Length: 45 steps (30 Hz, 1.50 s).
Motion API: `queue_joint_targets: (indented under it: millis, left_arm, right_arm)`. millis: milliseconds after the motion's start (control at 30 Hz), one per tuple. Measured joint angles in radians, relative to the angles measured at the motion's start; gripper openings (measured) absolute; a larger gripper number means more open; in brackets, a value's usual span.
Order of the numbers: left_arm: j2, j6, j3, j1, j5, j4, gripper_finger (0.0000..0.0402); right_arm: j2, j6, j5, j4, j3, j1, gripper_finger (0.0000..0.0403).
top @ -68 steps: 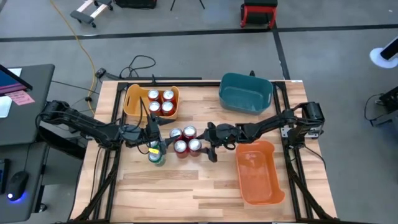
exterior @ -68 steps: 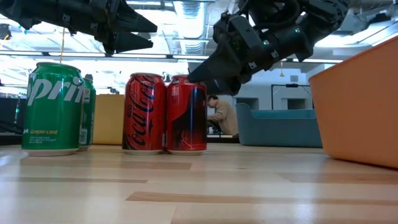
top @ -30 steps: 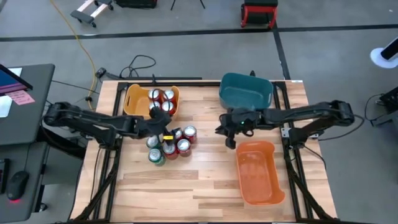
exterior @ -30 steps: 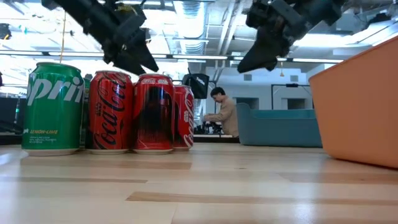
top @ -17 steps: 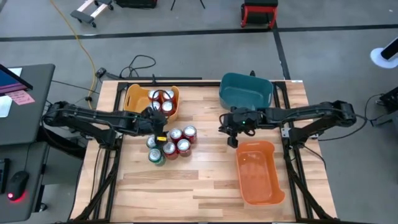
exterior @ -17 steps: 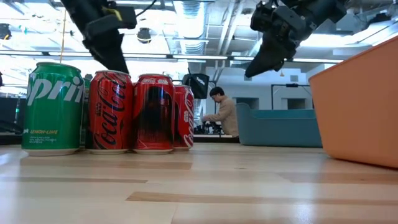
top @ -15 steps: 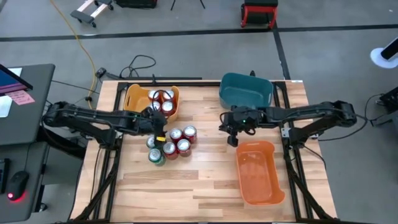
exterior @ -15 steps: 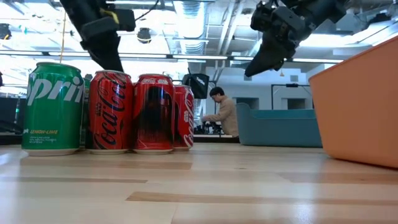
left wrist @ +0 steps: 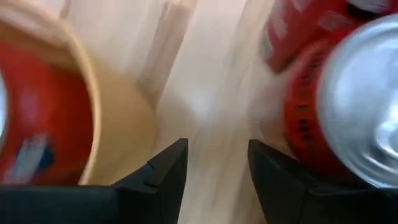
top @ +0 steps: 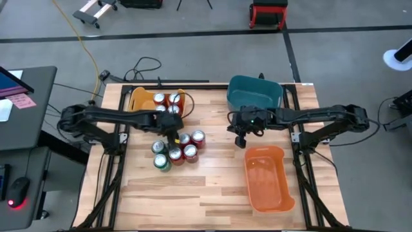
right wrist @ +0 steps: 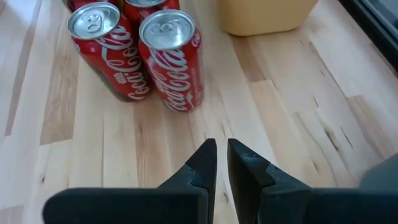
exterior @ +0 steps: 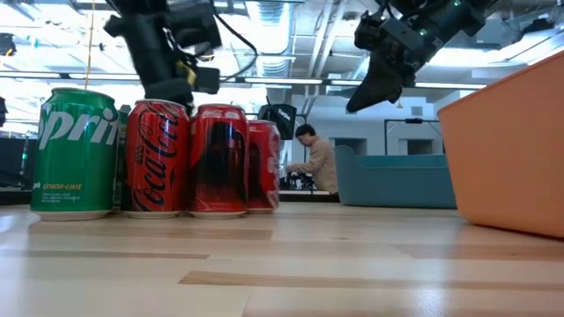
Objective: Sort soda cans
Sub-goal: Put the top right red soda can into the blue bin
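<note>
cans (top: 175,149) just beside left claw (top: 172,131) — empty

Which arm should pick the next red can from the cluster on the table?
Left, probably. The left gripper is open and right beside the red Coca-Cola cans, next to the yellow bin. The right gripper, nearly shut, hangs farther off near the teal bin.

The left wrist view is smeared — a red can (left wrist: 339,106) and the yellow bin (left wrist: 118,134) show only as blurs. At surface level the second green can (exterior: 124,158) hides behind the first (exterior: 74,151). From above, the left arm (top: 138,116) covers part of the bin's cans (top: 166,100) — the count there can't be made out.
</note>
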Motion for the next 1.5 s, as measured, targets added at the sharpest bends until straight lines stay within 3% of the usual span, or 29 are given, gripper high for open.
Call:
queue_joint_targets:
  millis: [267, 600, 867, 1033, 1267, 1500]
  left_arm:
    - [0.110, 0.071, 0.010, 0.042, 0.175, 0.184, 0.0164]
    - [0.275, 0.101, 0.163, 0.033, 0.195, 0.233, 0.0164]
    - [0.384, 0.153, 0.267, 0.031, 0.201, 0.247, 0.0164]
    - [0.383, 0.171, 0.305, 0.029, 0.214, 0.247, 0.0164]
    - [0.383, 0.200, 0.330, 0.001, 0.248, 0.248, 0.0164]
    - [0.350, 0.167, 0.327, -0.004, 0.152, 0.123, 0.0164]
  right_arm:
    - [0.000, 0.000, 0.000, -0.033, 0.000, 0.000, 0.0061]
    - [0.000, -0.006, 0.000, -0.036, 0.000, 0.001, 0.0061]
    - [0.000, -0.104, -0.019, -0.069, 0.000, 0.011, 0.0073]
    - [0.000, -0.181, -0.036, -0.070, 0.000, 0.011, 0.0113]
    - [0.004, -0.207, -0.037, -0.037, 0.001, 0.011, 0.0210]
    - [0.112, -0.185, -0.046, 0.036, 0.002, 0.023, 0.0294]
